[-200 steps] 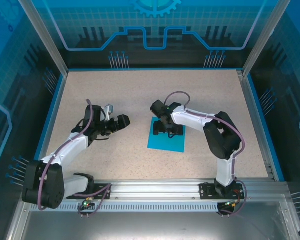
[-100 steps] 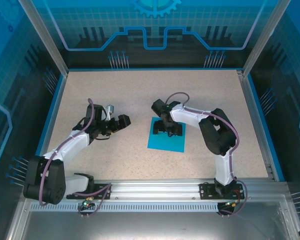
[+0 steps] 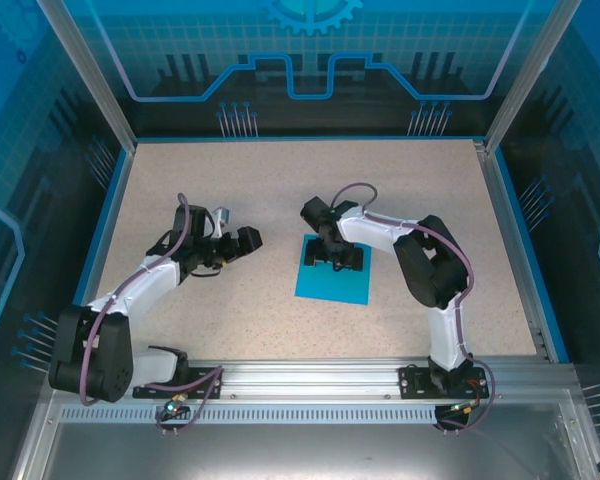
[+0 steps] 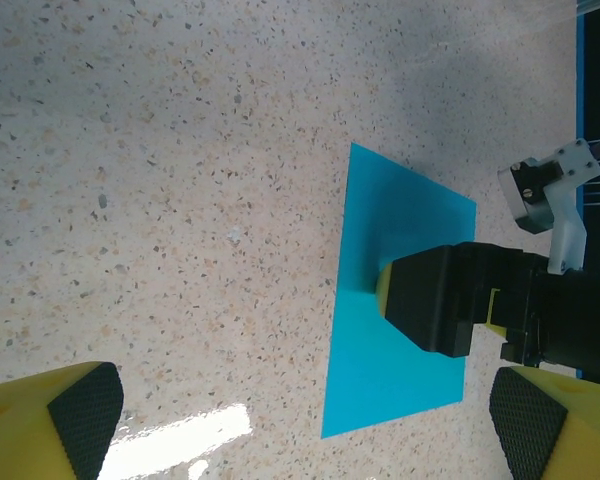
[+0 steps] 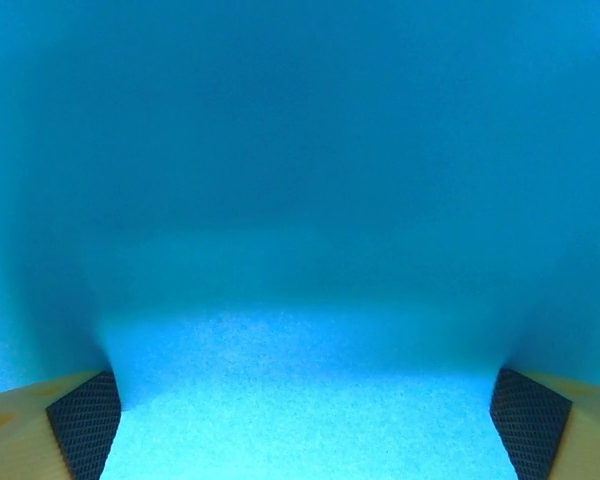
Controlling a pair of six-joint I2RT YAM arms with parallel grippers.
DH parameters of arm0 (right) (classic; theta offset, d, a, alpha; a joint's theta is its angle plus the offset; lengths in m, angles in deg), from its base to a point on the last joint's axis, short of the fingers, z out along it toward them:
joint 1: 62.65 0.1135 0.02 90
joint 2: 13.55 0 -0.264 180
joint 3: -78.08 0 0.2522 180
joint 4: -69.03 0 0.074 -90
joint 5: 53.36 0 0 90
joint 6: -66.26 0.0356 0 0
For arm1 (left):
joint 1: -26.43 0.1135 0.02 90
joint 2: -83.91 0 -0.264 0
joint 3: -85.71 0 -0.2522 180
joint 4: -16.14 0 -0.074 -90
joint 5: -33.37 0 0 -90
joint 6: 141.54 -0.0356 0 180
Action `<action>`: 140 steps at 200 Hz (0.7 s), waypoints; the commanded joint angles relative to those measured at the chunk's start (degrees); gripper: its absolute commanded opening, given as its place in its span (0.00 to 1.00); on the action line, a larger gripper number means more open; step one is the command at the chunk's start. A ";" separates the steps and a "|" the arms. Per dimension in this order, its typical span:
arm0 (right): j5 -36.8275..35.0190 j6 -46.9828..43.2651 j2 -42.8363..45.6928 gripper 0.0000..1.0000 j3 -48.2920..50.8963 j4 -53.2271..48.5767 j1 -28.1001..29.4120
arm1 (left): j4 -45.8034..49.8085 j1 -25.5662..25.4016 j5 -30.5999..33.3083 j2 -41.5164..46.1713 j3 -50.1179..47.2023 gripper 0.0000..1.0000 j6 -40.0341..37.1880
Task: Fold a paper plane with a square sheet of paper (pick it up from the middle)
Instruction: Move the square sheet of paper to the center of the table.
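Jaws first: our right jaws stand spread wide, gripping nothing, low over the far part of the square sheet of paper (image 3: 328, 284), which lies flat near the middle of the surface (image 3: 240, 170). Our left jaws, equally wide and empty, hover over bare surface to its left.

Robot lab test cell
A speckled counter (image 3: 230, 330) sits inside aluminium posts (image 3: 85, 75) and blue panels (image 3: 310, 60) printed with circuit graphics; the left arm (image 3: 130, 295) and right arm (image 3: 440, 270) are bolted to a rail (image 3: 310, 378) at its near edge.
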 commanded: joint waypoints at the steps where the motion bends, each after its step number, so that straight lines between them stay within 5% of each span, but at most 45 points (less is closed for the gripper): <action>1: 3.32 1.68 -5.28 0.97 4.62 1.72 0.91 | 1.61 -0.56 -1.21 -0.34 1.50 0.98 -1.75; 97: -1.54 -0.60 -4.99 0.76 2.06 -2.41 1.58 | 2.61 -0.56 -1.08 -0.66 1.81 0.98 -2.16; 140: -3.27 -3.37 -0.34 0.86 -1.85 -5.53 1.56 | 2.58 -0.56 -1.17 -0.71 2.02 0.99 -2.13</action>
